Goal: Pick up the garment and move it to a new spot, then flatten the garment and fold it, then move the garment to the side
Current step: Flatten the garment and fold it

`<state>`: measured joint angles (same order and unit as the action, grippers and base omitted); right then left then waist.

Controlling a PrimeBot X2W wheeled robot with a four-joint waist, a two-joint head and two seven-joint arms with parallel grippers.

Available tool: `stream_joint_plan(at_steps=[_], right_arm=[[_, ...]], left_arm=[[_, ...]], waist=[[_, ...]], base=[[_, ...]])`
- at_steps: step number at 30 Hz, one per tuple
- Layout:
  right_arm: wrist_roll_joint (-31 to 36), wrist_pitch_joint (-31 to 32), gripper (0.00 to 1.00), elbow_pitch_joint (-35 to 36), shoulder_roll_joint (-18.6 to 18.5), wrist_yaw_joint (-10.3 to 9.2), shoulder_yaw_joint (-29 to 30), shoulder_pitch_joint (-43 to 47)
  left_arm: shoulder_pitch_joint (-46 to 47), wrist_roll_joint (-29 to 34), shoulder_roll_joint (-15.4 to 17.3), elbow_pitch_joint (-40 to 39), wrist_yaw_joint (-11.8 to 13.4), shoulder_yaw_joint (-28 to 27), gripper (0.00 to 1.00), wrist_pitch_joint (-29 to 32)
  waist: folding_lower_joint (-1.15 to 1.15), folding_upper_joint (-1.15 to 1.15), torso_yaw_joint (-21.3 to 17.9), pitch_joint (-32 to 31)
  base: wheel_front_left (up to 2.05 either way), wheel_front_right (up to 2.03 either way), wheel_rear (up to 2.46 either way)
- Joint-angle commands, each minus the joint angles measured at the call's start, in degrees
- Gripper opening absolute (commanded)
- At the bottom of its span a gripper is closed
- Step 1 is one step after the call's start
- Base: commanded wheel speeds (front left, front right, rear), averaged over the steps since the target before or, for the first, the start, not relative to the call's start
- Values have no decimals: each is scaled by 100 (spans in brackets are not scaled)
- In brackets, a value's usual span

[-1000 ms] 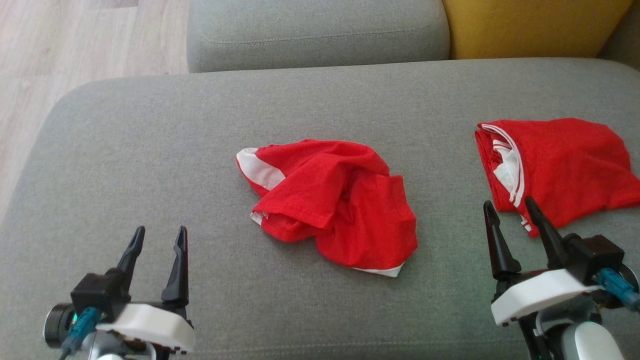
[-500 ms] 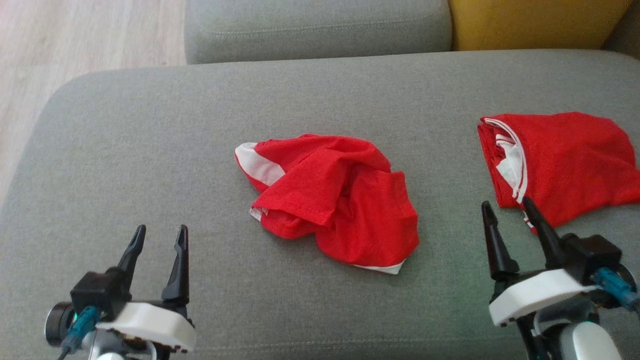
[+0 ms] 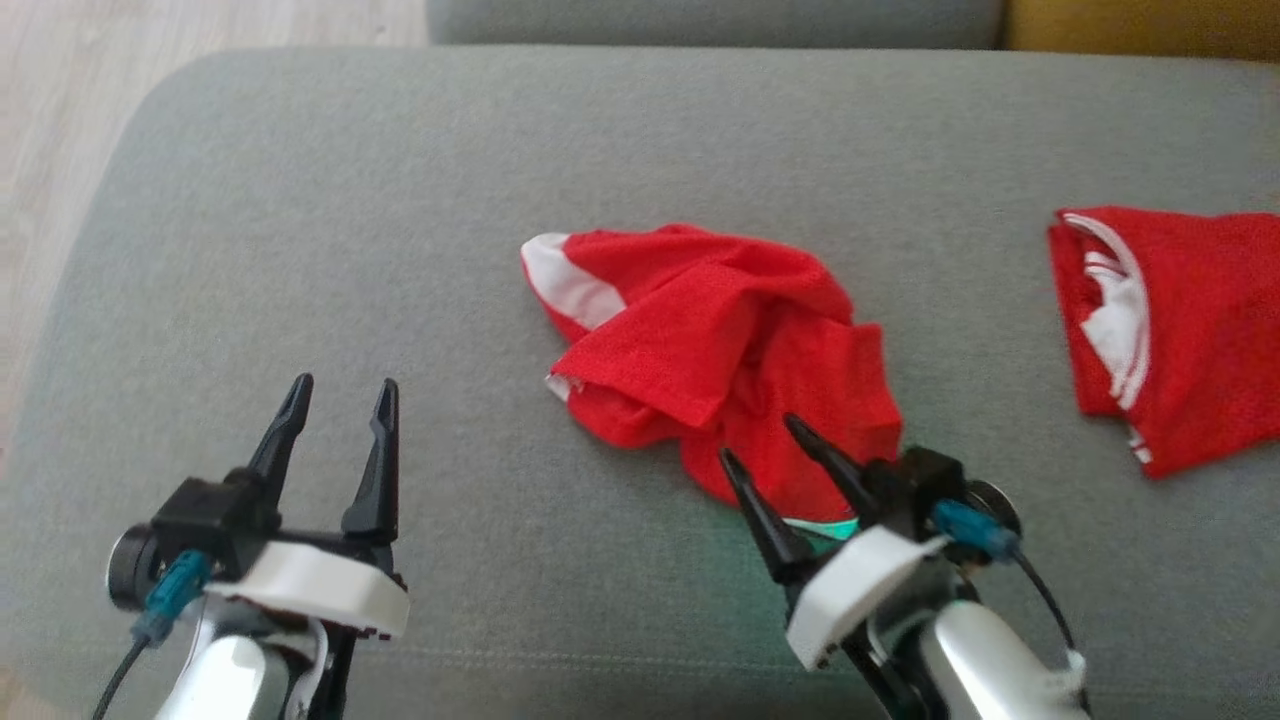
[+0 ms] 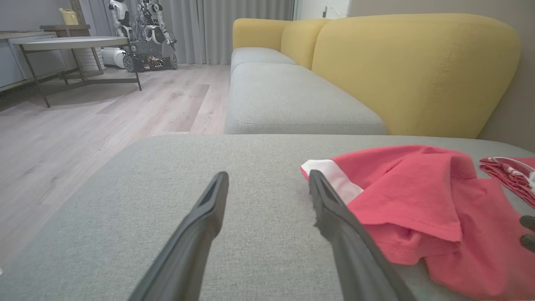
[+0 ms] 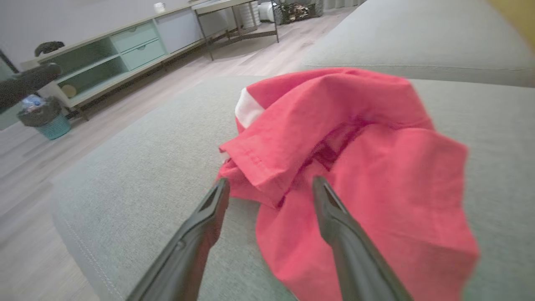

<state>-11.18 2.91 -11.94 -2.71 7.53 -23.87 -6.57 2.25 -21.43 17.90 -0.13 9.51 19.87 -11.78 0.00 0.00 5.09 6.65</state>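
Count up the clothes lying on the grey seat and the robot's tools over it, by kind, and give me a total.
Red garments: 2, the crumpled garment and the right-hand garment.
Tools: 2, the left tool and the right tool, both open.
Total: 4.

No words, numbers, brand marks, labels or signs can be read in any of the views. The red garment point(image 3: 720, 340) is plain cloth with white trim, and no legible print or tag shows on it.
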Motion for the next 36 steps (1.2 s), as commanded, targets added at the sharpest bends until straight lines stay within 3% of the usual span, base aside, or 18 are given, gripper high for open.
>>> stream_joint_plan(at_steps=[1,8,9,10,11,12,18,24,31,36], right_arm=[[-70,-76,100,100,-17,-4,-166,-284],[-268,-363,100,-966,-17,-4,-478,-1085],[-291,-416,93,-1084,-17,-4,-493,-1167],[-302,-450,43,-1206,-17,-4,-508,-1239],[-287,-457,9,-1341,-17,-4,-531,-1309],[-287,-477,0,-1461,-17,-4,-549,-1372],[-528,-771,0,-1711,-17,-4,-689,-1631],[-688,-1052,0,-886,-17,-4,-687,-1678],[-402,-696,0,93,-17,-4,265,-1091],[21,2,0,645,-17,-4,1490,-298]], left_arm=[[333,23,66,-144,-17,-197,100,-77],[553,18,-32,51,-108,-160,100,-189],[565,15,-43,72,-112,-162,100,-202],[574,13,-50,91,-118,-166,100,-213],[581,12,-55,107,-120,-173,100,-223],[586,10,-61,122,-121,-181,100,-233],[616,16,-69,198,-132,-226,100,-272],[563,20,-44,197,-113,-302,100,-296],[512,24,-22,136,-77,-343,100,-303],[516,21,-1,74,-70,-342,100,-305]], waist=[[0,0,137,132],[0,0,334,315],[0,0,344,325],[0,0,348,335],[0,0,346,344],[0,0,342,350],[0,0,286,344],[0,0,68,284],[0,0,-123,269],[0,0,-225,338]], base=[[0,0,0],[0,0,0],[0,0,0],[0,0,0],[0,0,0],[0,0,0],[0,0,0],[0,0,0],[0,0,0],[0,0,0]])
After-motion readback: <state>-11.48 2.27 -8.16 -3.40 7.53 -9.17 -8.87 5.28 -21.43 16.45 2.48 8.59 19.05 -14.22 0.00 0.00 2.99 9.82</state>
